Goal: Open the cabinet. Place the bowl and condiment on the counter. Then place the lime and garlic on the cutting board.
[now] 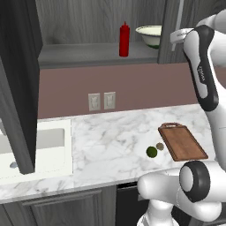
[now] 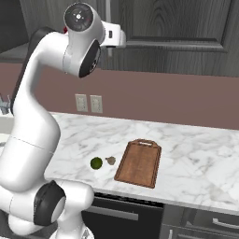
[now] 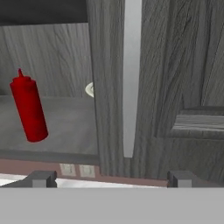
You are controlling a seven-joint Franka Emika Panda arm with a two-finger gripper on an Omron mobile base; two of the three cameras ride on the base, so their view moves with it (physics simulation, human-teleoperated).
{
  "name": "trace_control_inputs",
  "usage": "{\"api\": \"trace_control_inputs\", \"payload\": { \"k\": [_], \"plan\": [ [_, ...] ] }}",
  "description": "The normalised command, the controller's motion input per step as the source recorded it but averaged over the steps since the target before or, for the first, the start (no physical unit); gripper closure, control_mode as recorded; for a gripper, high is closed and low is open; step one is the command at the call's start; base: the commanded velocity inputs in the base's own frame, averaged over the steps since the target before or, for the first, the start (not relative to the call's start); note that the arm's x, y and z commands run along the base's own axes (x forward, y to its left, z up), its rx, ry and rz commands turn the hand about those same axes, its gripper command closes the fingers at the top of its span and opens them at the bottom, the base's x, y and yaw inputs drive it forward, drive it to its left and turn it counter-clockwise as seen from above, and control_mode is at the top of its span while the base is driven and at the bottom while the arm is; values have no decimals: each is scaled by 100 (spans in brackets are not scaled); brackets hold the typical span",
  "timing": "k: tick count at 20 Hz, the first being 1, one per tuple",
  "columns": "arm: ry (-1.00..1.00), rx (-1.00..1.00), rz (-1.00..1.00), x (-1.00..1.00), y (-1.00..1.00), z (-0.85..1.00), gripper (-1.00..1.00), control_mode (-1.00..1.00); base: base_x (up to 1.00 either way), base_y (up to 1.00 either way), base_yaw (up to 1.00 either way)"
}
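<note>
Fingers point(image 3: 43, 178) stand wide apart and hold nothing; their two dark tips rise at either side of the slim metal bar handle point(image 3: 131, 78) of the closed right-hand door point(image 3: 175, 87) of the cabinet point(image 1: 101, 26), without touching it. The handle runs upright along that door's left edge.

Just left of the handle, the cabinet stands open. On its shelf point(image 3: 65, 127) the condiment point(image 3: 28, 108), a red squeeze bottle with a pointed cap, stands upright, well left of the handle. The bowl point(image 1: 150, 35), cream-white with a dark green foot, sits on the same shelf between the bottle and the handle; in the hand view its rim is largely hidden behind the door edge. The left-hand door point(image 1: 17, 79) is swung out, far left of the handle.

Below the handle lies the tabletop point(image 1: 110, 141), white marble with grey veins. On it the cutting board point(image 2: 139, 162) lies flat, handle end toward the wall. The garlic point(image 2: 110, 160) rests just beside the board's left edge, and the lime point(image 2: 96, 163) just left of the garlic; whether the two touch cannot be told. Two wall outlets point(image 1: 101, 101) sit on the wall under the shelf. A white sink point(image 1: 39, 145) lies at the tabletop's left end.
</note>
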Motion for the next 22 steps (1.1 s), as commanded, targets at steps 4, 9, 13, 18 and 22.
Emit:
{"api": "trace_control_inputs", "payload": {
  "k": [4,9,13,18,22],
  "plan": [
    [0,-2,0,18,0,0,-100,-100,0,0,0],
    [0,-3,0,18,-3,0,-100,-100,0,0,0],
    [0,-2,0,14,-2,0,-100,-100,0,0,0],
    [0,-2,0,10,-2,0,-100,-100,0,0,0],
    [0,-2,0,11,0,0,-100,-100,0,0,0]
  ]
}}
